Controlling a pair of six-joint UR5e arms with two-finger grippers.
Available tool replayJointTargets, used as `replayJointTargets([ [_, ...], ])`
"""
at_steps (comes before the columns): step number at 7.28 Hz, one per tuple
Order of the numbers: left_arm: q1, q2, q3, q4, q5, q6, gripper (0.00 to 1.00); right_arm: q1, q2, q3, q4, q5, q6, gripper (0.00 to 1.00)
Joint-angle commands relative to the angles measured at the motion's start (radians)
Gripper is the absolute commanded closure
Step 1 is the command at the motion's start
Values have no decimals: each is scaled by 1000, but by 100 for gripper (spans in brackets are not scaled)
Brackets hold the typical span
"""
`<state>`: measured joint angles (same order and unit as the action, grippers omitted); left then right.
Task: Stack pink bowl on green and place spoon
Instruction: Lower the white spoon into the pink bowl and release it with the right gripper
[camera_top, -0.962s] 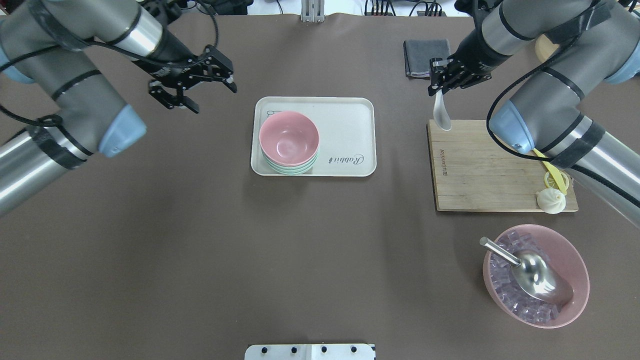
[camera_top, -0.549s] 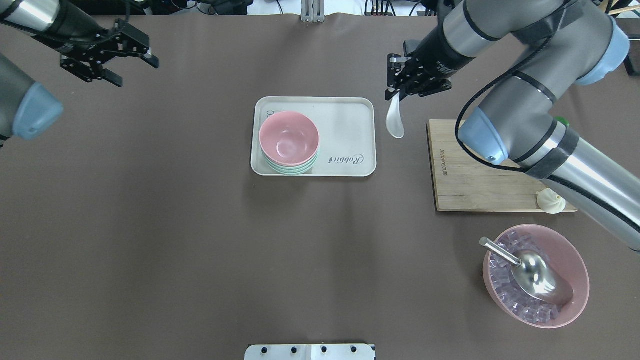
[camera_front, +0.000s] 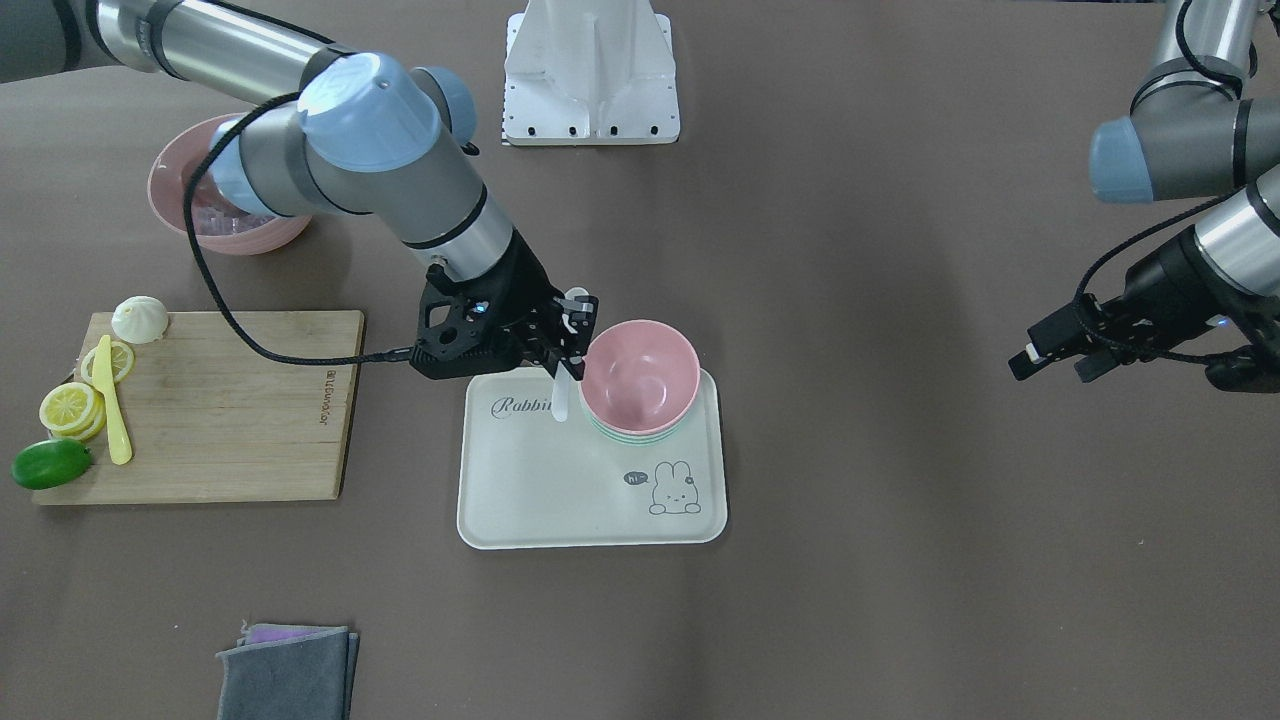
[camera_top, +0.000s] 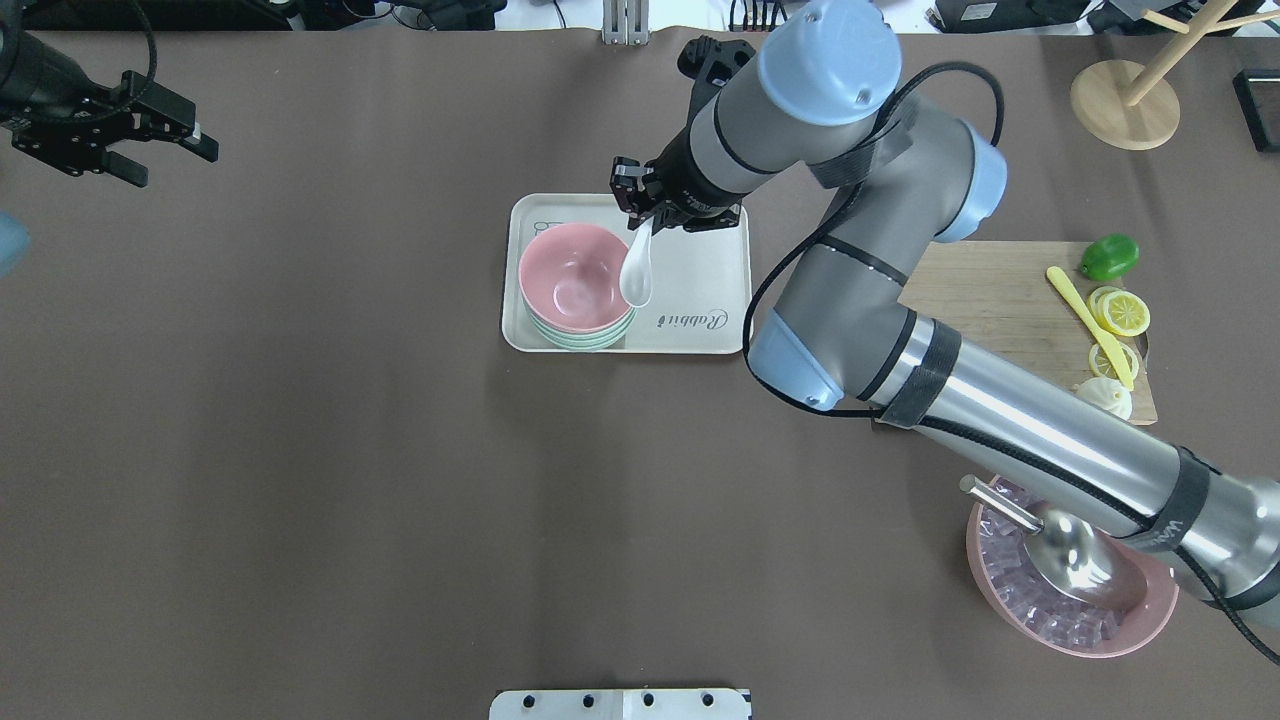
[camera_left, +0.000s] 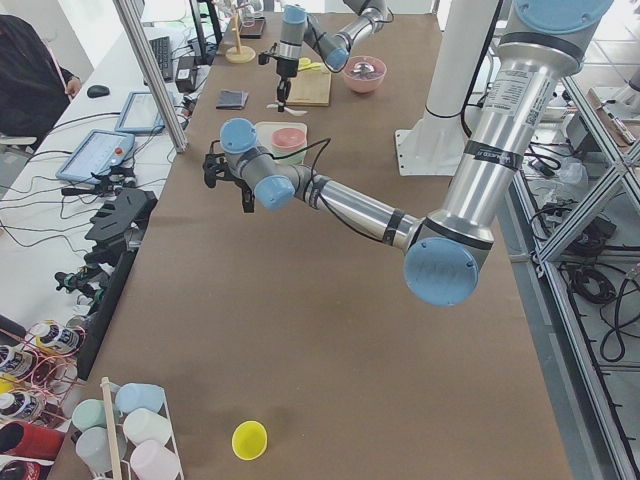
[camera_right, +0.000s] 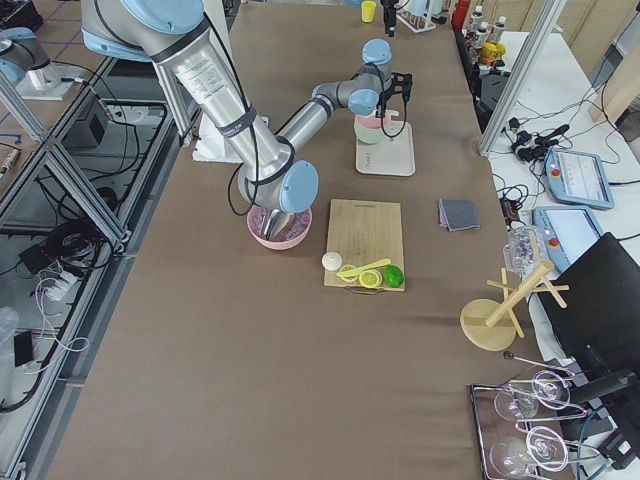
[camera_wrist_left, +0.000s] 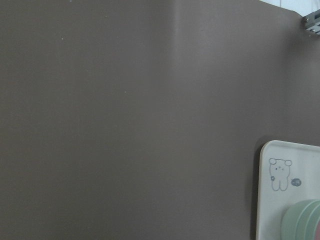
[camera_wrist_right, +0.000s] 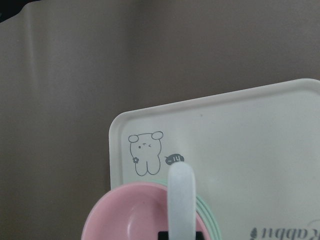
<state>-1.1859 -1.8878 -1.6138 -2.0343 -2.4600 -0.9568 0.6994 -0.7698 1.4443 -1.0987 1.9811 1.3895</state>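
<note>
On brown table, tray, pink bowl

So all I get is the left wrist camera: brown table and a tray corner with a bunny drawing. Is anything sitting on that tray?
Observer: Yes. A pink bowl sits nested on a stack of green bowls at the bunny end of the tray.
Operator: And the spoon?
Observer: The right gripper holds the white spoon by its handle, and it hangs at the pink bowl's edge.
Operator: What is my arm doing, then?
Observer: The left gripper is open and empty, well away from the tray, out towards the table's far left corner.
</note>
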Motion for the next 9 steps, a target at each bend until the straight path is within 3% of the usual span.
replayJointTargets([
  [1,3,13,5,-3,-1,13,2,-26,59,-108,83,-51,36,100],
  [4,5,12,11,-3,1,30,2,-34,63,-108,86,-81,36,100],
  [5,6,10,12,-1,1,30,2,-35,61,-107,86,-79,34,26],
  [6,6,10,12,-1,1,30,2,-34,61,-105,88,-79,36,1],
  [9,6,7,15,-15,1,30,2,-34,61,-94,83,-81,39,1],
])
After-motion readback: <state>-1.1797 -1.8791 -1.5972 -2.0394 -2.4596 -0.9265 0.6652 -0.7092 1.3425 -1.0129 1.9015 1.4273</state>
